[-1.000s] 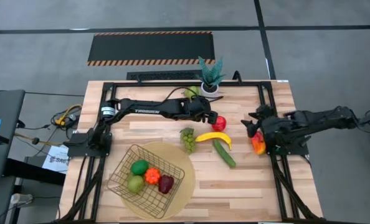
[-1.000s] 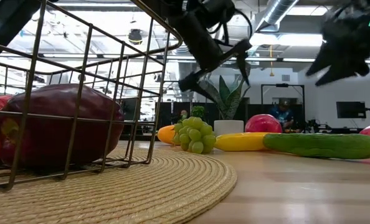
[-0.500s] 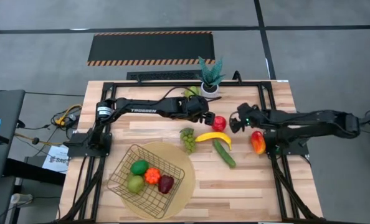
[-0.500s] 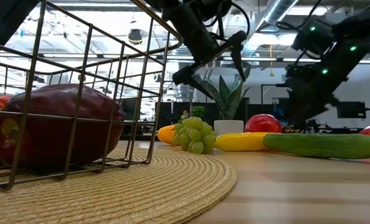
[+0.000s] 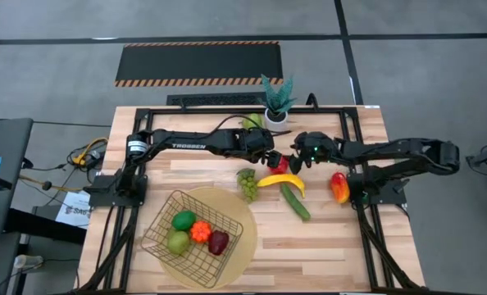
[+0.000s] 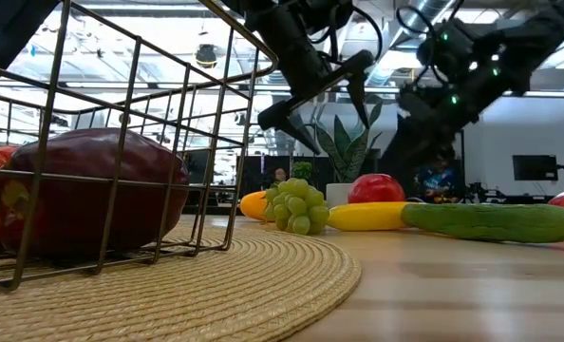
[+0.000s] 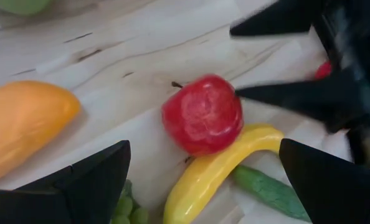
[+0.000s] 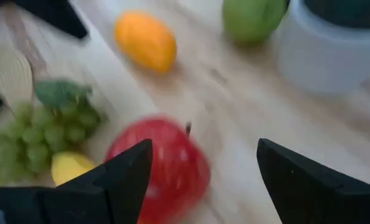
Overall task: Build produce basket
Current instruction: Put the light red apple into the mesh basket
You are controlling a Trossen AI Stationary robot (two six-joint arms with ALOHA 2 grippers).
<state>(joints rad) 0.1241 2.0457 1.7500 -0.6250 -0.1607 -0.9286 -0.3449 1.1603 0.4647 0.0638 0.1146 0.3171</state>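
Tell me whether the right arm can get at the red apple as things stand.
Probably yes. The right gripper hangs open right over the red apple, nothing between them. The left gripper, also open, hovers just as close and could get in the way.

One word can be read — "TROSSEN", in white capitals along the forearm link of the left arm (image 5: 186, 146) in the high view, the lettering running lengthwise along the dark casing. A white sheet (image 5: 73, 211) lying on the floor beside the bench's left edge carries dark print — too small to make out. Nothing else in the four views bears legible writing.
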